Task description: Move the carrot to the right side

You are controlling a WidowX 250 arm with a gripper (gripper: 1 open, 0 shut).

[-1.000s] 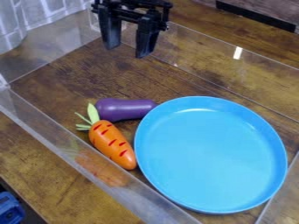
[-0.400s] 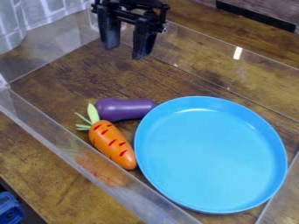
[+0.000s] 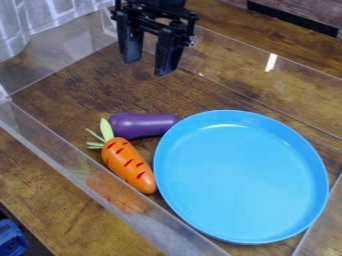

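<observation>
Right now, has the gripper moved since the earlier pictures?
Yes, slightly: the gripper sits lower in the view and a little rightward, nearer the purple eggplant, judged against the blue plate.

The robot's claw [image 3: 148,52] is black all over, with two separate fingers [image 3: 166,61], each ending in a broad, blocky tip. The tips look dark grey to black, straight-sided and roughly rectangular, with a dull surface. Above the tips, the claw narrows into thinner, angular black linkages with small joints and gaps between the parts. Further up, between the two sides, sits a compact dark body [image 3: 158,8] with a few faint lighter glints along its edges. Its finer details are too small and dark to make out.
</observation>
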